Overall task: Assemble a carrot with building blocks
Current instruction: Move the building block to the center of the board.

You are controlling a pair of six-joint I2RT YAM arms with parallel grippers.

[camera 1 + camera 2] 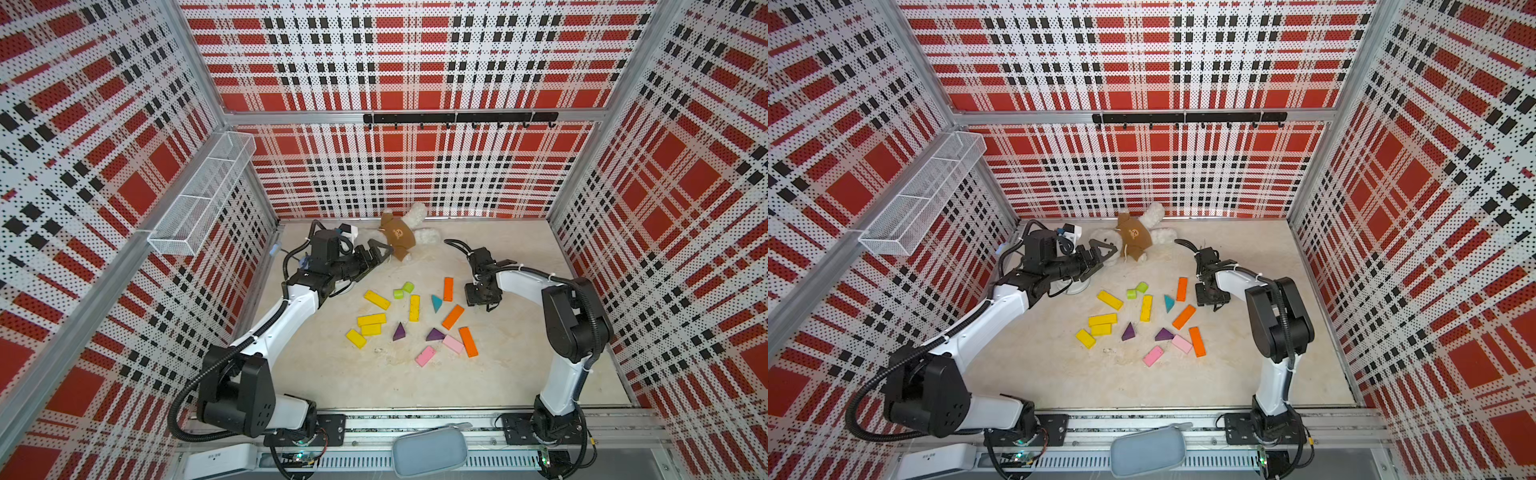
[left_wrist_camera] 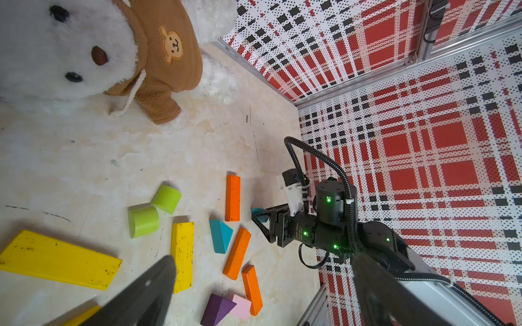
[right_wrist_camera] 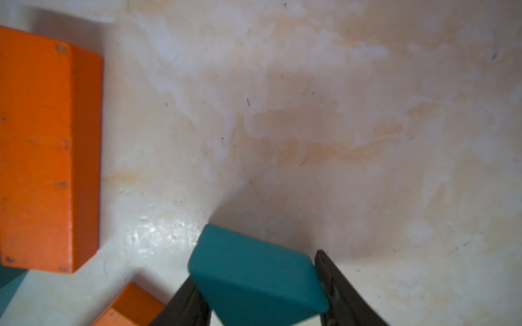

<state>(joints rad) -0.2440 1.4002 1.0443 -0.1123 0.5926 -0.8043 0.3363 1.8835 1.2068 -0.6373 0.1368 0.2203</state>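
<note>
The building blocks lie scattered mid-table in both top views: yellow bars, two lime cylinders, orange bars, purple triangles, pink pieces and a teal triangle. My right gripper points down at the table just right of the far orange bar. In the right wrist view its gripper is part open around another teal triangle block, a finger on each side. My left gripper hovers open and empty near the plush bear; its fingers stand wide apart.
A white plush bear in a brown top lies at the back of the table. A white clock sits behind the left arm. A wire basket hangs on the left wall, a hook rail on the back wall.
</note>
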